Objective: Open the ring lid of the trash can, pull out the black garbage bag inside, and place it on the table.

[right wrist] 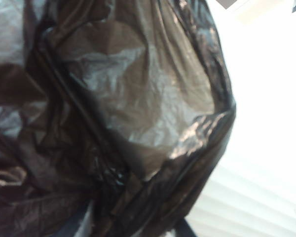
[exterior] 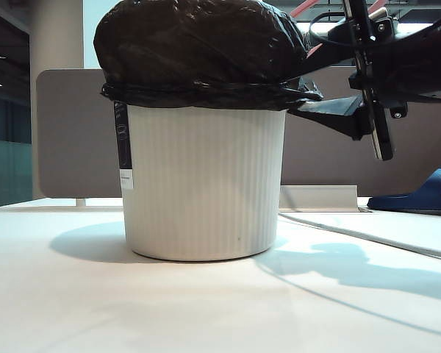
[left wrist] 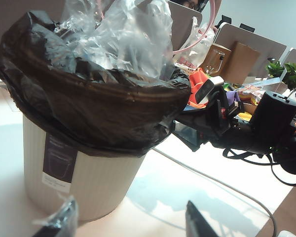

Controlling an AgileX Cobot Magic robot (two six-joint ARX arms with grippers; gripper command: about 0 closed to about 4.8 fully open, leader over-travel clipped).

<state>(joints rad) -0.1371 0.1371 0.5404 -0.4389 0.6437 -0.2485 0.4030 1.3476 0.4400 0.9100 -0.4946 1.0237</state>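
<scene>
The black garbage bag (exterior: 195, 48) bulges out of the trash can (exterior: 204, 184), its edge folded down over the rim all the way round, and clear crumpled plastic (left wrist: 121, 37) shows in its open mouth. The can stands upright on the white tabletop (exterior: 81, 301).

The right arm reaches in level with the can's rim, and the right hand (exterior: 309, 103) sits hard against the bag's folded edge there. In the right wrist view the glossy bag fills nearly everything, with the can's ribbed wall just beyond it — whether the fingers have closed on the plastic I cannot tell. The pink ring lid (left wrist: 207, 29) curves up behind the can's rim, above that arm.

The left hand (left wrist: 126, 224) hangs back from the can, up at about rim height; its two fingertips (left wrist: 197, 224) stand apart with nothing between them.

A narrow dark label strip (exterior: 122, 143) runs down the can's wall with a white tag at its foot — the printing is too small to read.

Behind the can runs a grey-brown partition panel (exterior: 70, 132). Beyond the can's far side lie a blue slipper (exterior: 419, 195) and a thin cable (left wrist: 222, 185) trailing across the tabletop; further off are cluttered desks and green plants (left wrist: 283, 71).
</scene>
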